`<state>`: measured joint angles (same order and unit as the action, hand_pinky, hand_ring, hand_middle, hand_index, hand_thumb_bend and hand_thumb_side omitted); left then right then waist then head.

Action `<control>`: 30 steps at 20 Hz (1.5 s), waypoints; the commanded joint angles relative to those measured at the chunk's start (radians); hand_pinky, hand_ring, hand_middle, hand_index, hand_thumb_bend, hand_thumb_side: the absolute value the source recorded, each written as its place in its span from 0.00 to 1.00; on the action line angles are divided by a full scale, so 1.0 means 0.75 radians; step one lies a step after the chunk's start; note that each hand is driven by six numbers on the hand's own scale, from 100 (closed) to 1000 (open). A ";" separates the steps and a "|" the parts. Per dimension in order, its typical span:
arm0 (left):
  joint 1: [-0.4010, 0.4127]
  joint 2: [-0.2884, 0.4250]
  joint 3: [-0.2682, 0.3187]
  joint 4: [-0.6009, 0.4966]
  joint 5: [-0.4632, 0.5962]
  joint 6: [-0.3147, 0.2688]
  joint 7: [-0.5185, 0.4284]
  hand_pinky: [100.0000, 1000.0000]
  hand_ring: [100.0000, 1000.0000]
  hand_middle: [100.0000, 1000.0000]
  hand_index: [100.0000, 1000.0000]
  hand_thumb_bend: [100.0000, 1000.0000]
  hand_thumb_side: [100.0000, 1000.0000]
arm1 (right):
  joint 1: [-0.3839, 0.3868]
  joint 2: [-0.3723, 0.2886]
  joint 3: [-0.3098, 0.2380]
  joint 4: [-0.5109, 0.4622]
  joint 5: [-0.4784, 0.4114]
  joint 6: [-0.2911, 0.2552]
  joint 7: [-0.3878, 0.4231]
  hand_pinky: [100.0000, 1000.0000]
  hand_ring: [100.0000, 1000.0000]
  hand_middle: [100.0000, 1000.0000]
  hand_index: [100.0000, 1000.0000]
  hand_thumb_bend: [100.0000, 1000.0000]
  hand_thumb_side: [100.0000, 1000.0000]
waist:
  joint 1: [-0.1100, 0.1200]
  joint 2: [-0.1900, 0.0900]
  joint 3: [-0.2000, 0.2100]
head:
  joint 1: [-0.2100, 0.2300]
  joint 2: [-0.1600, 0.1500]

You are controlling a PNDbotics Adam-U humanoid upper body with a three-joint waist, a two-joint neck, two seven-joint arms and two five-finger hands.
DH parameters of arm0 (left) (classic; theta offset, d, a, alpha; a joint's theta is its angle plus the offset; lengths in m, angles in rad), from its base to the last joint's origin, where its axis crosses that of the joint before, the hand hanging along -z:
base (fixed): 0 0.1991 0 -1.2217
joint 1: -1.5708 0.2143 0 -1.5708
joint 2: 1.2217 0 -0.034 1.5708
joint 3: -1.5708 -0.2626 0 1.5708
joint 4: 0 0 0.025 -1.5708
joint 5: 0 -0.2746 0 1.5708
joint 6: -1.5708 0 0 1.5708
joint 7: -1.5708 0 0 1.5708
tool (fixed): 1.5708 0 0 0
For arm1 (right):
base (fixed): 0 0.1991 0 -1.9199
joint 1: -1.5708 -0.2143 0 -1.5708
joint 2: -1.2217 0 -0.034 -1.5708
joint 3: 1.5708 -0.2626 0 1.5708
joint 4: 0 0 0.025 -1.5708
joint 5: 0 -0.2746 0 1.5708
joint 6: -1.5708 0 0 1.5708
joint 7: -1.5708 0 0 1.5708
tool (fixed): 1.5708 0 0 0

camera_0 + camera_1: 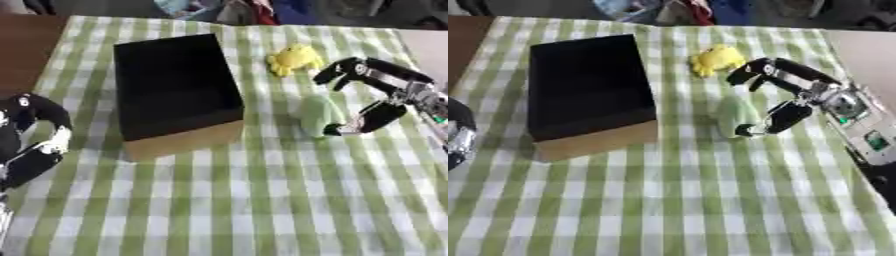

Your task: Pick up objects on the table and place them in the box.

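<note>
The pale green object stands on the checked cloth just right of the box, between the box and the right hand. Its shape is soft-edged and its colour is close to the green of the cloth, so its outline is hard to fix. The right hand brackets it: the upper fingers arch above and behind it, and the lower digit reaches its near side at the base. The digits stand apart around the object; whether they touch it cannot be told, and closure is judged not yet complete. A yellow object lies just beyond, close to the upper fingers. The box is dark inside with a tan front wall, open at the top, and appears to hold nothing yet.

Risks from this position:
- The object may tip or slide towards the box wall if one digit makes contact before the other.
- A grip set low at the base may let the object pivot out during the lift.
- The upper fingers may knock the yellow object away as they close, because of its closeness.
- During transfer, the object may strike the near box rim if the lift is low.

The left hand hovers at the lower left edge, fingers relaxed, holding nothing
</note>
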<state>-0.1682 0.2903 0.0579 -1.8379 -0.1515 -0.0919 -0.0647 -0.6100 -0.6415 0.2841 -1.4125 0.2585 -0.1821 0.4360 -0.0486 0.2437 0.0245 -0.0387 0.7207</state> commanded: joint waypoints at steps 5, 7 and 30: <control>-0.009 0.020 -0.002 -0.021 -0.003 -0.001 -0.001 0.64 0.45 0.48 0.50 0.03 0.00 | -0.031 0.007 -0.017 0.073 0.085 -0.027 -0.005 0.69 0.80 0.70 0.80 0.52 0.02 | 0.002 -0.020 0.003 | -0.002 0.010; -0.010 0.020 -0.002 -0.021 -0.003 -0.001 0.000 0.64 0.45 0.48 0.50 0.03 0.00 | -0.028 0.011 -0.021 0.091 0.107 -0.030 -0.009 0.69 0.80 0.70 0.79 0.52 0.01 | 0.000 -0.019 0.005 | -0.002 0.009; -0.013 0.020 -0.003 -0.020 0.000 0.001 0.002 0.64 0.45 0.48 0.50 0.03 0.00 | -0.028 0.037 -0.068 0.186 0.367 -0.043 -0.304 0.51 0.47 0.30 0.48 0.19 0.00 | -0.006 -0.020 0.017 | -0.006 0.008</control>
<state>-0.1683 0.2902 0.0531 -1.8379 -0.1515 -0.0916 -0.0646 -0.6156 -0.5939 0.2468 -1.2642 0.5253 -0.2158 0.2351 -0.0565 0.2440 0.0377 -0.0397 0.7207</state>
